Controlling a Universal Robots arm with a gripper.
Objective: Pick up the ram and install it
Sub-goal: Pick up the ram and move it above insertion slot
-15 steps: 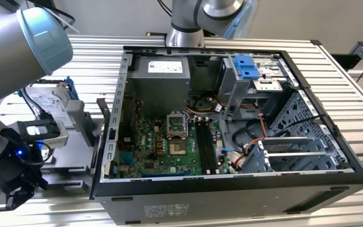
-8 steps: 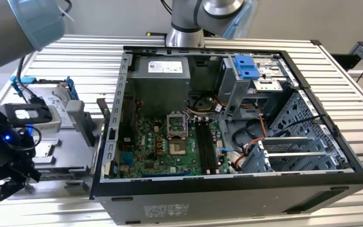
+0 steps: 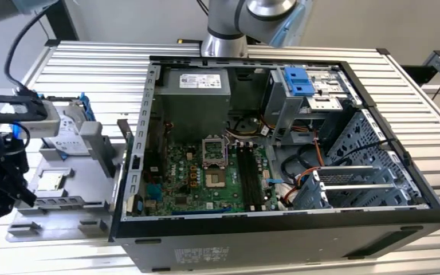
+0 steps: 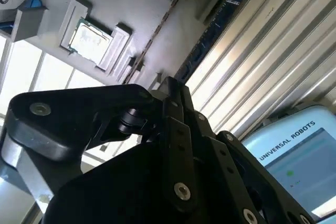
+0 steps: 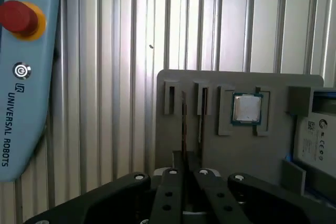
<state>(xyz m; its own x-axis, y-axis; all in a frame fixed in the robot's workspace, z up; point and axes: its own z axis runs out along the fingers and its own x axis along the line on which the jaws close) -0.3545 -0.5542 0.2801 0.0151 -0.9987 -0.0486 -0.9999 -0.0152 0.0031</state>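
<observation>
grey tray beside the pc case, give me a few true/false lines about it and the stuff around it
1. A processor chip lies flat in a recess of the grey tray. True.
2. The ram is seated in the motherboard's black slots. False: it is held in the gripper, outside the computer case.
3. The gripper is inside the case. False: it is at the tray, on the exterior view's left of the case.
4. The case lies open, with the motherboard exposed. True.
</observation>
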